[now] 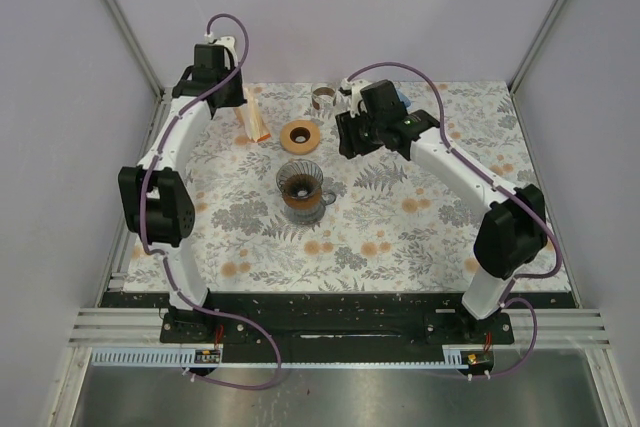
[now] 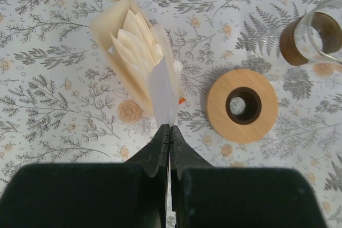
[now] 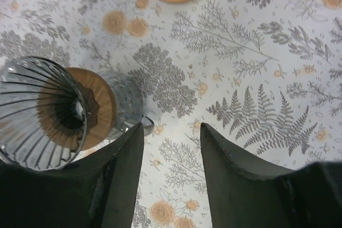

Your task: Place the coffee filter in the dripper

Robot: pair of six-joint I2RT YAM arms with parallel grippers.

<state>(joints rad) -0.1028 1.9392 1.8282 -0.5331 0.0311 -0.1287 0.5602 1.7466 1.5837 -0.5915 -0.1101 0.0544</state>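
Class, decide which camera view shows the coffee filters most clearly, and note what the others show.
Left wrist: the coffee filters fill the centre, fanned folds visible, with the left gripper pinching a pale sheet. The top external view shows them only as a small tan bundle near the left gripper. The right wrist view shows none.

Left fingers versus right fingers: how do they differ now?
The left fingers are shut, pinching a white filter; the right fingers stand open, holding nothing. The left fingers are near the wooden ring; the right fingers are beside the dripper. Both are black and point down at the table.
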